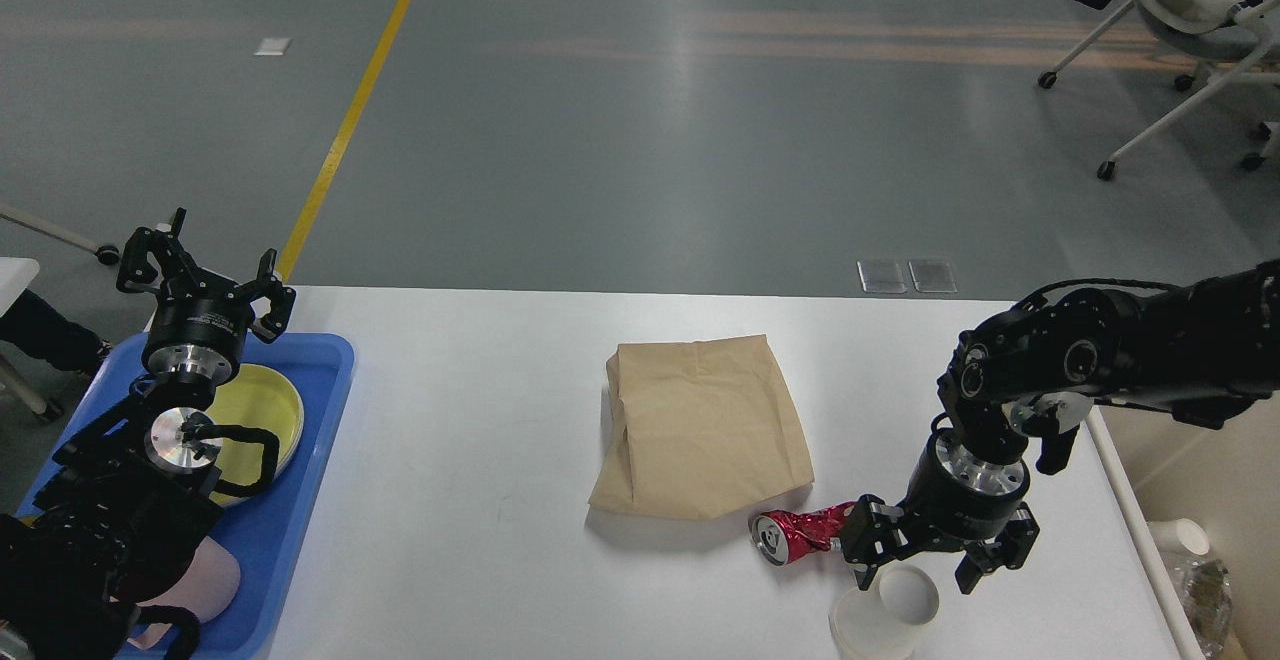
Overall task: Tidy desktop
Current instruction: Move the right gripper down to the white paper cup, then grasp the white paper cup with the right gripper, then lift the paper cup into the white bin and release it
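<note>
The white desktop [480, 500] holds a flat brown paper bag [700, 425] in the middle. A crushed red can [795, 537] lies just in front of the bag's right corner. A white paper cup [880, 620] stands near the front edge. My right gripper [918, 572] is open, pointing down, its fingers either side of the cup's upper rim, with the left finger close to the can's right end. My left gripper [205, 268] is open and empty, held up over the far end of the blue tray.
A blue tray [325, 365] on the table's left end holds a yellow plate [270, 405] and a pink item [210, 580], partly hidden by my left arm. A cream bin [1120, 485] at the right edge holds a white cup [1182, 537] and crumpled wrap [1205, 590].
</note>
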Tool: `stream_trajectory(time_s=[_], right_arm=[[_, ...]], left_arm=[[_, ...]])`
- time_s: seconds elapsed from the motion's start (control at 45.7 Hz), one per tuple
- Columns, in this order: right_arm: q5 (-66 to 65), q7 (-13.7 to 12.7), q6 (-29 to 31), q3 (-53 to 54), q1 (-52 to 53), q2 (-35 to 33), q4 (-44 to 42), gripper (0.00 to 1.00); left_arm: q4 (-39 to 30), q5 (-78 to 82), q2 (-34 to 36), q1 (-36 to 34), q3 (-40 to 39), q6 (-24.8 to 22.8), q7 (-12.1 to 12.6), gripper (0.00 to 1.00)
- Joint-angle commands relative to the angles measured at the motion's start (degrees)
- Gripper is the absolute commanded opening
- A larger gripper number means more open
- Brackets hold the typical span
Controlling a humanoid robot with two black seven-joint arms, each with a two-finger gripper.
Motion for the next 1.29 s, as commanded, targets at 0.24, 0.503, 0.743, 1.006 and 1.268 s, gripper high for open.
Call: stream_trajectory(time_s=[0.24,0.503,0.743,1.006,1.268], right_arm=[[0.0,-0.1,-4.8,0.1,-3.8,2.7,-0.5,0.88],[-1.5,-0.3,-6.2,-0.4,-3.4,2.6,0.0,0.14],[-4.6,-1.3,-4.1,-0.4,-2.6,2.6,0.1,0.00],[-4.5,-1.2,1.0,-0.8,5.8,-3.2,0.2,0.00],[-4.4,-1.0,3.9,-1.1,23.6,-12.8,0.2,0.00]], left_arm=[[0.0,0.0,0.0,0.0,0.0,0.0,0.0,0.96],[0.0,0.0,0.0,0.0,0.0,0.0,0.0,0.96],[0.0,0.0,0.0,0.0,0.0,0.0,0.0,0.96],[0.0,0.0,0.0,0.0,0.0,0.0,0.0,0.96],[0.0,0.0,0.0,0.0,0.0,0.0,0.0,0.96]])
